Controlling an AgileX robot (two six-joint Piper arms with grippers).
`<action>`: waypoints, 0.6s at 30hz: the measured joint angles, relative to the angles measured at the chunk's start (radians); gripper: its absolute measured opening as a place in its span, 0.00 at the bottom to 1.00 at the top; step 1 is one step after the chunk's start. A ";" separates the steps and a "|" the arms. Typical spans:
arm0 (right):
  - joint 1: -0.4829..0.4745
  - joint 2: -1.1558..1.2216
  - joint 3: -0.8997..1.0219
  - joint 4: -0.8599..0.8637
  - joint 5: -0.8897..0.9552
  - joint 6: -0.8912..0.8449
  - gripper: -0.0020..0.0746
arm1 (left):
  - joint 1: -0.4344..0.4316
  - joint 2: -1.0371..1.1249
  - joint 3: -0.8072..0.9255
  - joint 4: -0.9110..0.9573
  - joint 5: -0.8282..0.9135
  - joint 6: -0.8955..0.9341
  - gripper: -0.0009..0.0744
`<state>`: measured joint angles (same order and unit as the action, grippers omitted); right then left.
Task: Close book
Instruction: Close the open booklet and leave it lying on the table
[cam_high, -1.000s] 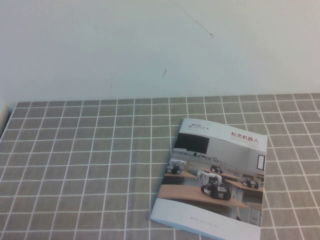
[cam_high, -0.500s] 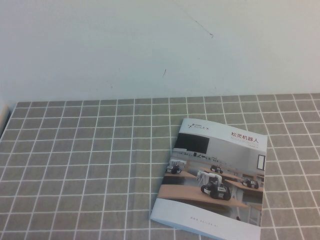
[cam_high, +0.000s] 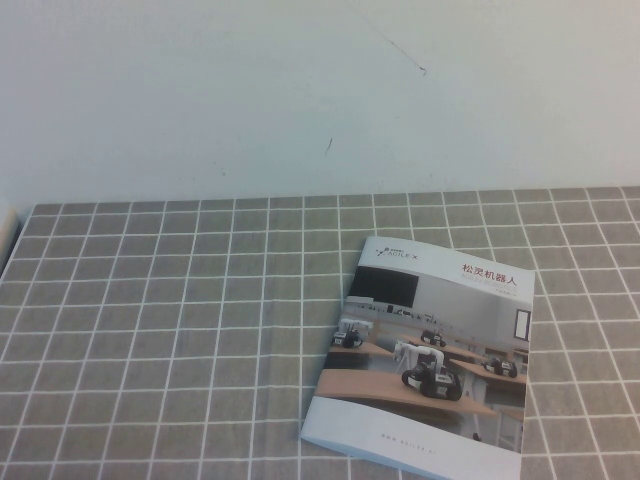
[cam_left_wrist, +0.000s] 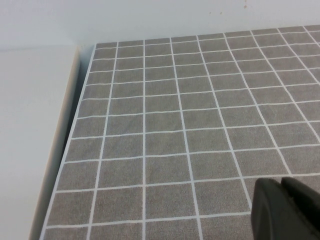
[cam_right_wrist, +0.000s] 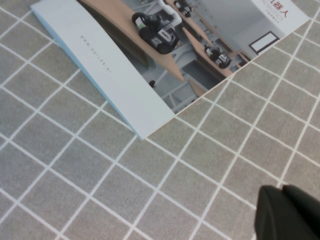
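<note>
A thin book (cam_high: 430, 355) lies flat and shut on the grey checked cloth, front right in the high view, its cover showing a robot photo and Chinese title. The right wrist view shows the same book (cam_right_wrist: 165, 55) with its white lower band and corner. My right gripper (cam_right_wrist: 283, 191) hovers above bare cloth a little way off that corner, fingers pressed together, holding nothing. My left gripper (cam_left_wrist: 281, 183) is shut too, above bare cloth near the table's left side. Neither arm appears in the high view.
The grey cloth with white grid lines (cam_high: 180, 330) covers the table up to a white wall (cam_high: 300, 90). In the left wrist view a white board (cam_left_wrist: 30, 130) borders the cloth's left edge.
</note>
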<state>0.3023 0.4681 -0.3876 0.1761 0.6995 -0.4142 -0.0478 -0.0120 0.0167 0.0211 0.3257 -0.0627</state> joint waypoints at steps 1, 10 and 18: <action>0.000 0.000 0.000 0.000 0.000 0.000 0.02 | 0.000 0.000 0.000 0.000 0.000 0.000 0.01; 0.000 -0.046 0.002 -0.023 0.000 -0.044 0.02 | 0.000 0.000 0.000 -0.002 0.000 0.000 0.01; -0.217 -0.259 0.106 0.019 -0.199 -0.078 0.02 | 0.000 0.000 0.000 -0.004 0.000 0.000 0.01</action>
<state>0.0857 0.2086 -0.2812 0.1951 0.5009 -0.4920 -0.0478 -0.0120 0.0167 0.0172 0.3257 -0.0627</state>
